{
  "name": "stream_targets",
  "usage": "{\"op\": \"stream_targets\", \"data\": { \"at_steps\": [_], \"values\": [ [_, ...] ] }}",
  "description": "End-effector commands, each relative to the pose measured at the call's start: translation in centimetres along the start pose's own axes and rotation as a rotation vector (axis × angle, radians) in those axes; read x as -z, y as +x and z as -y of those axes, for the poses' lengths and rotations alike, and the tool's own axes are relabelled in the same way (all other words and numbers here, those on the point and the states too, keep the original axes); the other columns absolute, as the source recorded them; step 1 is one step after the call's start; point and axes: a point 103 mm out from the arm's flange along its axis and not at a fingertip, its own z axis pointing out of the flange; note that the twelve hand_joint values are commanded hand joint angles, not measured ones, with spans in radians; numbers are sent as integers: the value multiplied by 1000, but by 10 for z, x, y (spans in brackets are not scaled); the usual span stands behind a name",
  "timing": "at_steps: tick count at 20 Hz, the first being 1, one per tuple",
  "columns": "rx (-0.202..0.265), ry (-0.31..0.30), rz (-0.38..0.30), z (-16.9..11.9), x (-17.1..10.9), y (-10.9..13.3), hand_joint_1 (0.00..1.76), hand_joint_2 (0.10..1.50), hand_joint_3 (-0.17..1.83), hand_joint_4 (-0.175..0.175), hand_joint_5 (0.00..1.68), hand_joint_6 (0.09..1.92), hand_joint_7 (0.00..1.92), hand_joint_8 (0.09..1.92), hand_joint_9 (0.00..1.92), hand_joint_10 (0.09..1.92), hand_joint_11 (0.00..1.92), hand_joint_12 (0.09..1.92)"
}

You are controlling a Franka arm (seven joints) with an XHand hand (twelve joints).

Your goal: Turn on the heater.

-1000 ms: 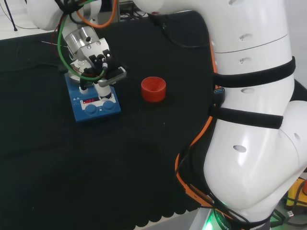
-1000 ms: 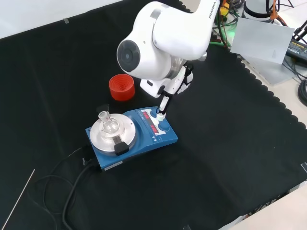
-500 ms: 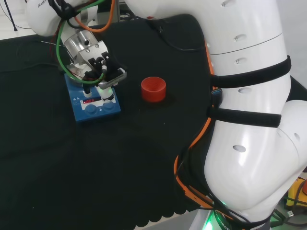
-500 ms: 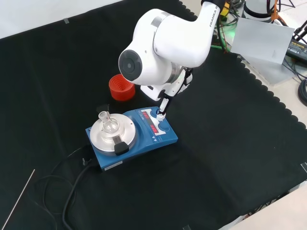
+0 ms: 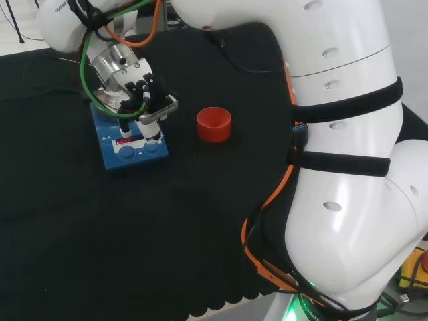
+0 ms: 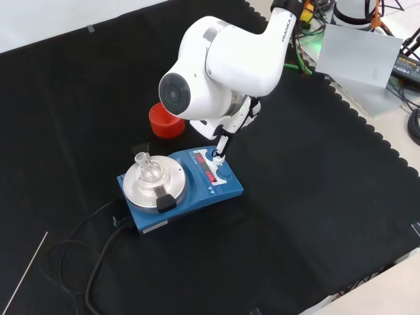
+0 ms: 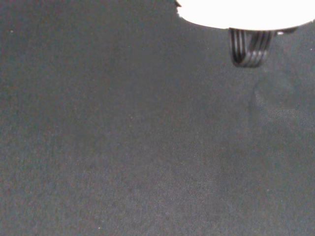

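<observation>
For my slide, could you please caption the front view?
Hand reaches a fingertip to the blue heater knob; red ring behind.

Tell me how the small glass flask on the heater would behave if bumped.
The flask sits in a recess in the heater's metal plate, so it would probably rock. Its round body and narrow neck suggest easy tipping and rocking. Being thin glass, it is likely light and fragile.

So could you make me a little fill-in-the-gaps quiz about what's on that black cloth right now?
1. The heater has a body coloured ____.
2. The ribbed ring beside it is coloured ____.
3. On the heater's round metal plate stands a small clear ____.
4. One finger of the robot hand reaches down to the heater's ____ panel.

Missing words: blue; red; flask; control
</observation>
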Motion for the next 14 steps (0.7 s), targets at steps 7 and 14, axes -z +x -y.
{"op": "stream_targets", "data": {
  "at_steps": [7,14],
  "values": [
    [8,13,-7,-8,-6,-1,1570,530,1273,-6,335,124,1781,1920,1920,1789,1828,1617],
    [10,20,0,-12,-11,1,1568,529,1276,-6,349,124,1781,1920,1920,1785,1826,1614]
  ]
}}
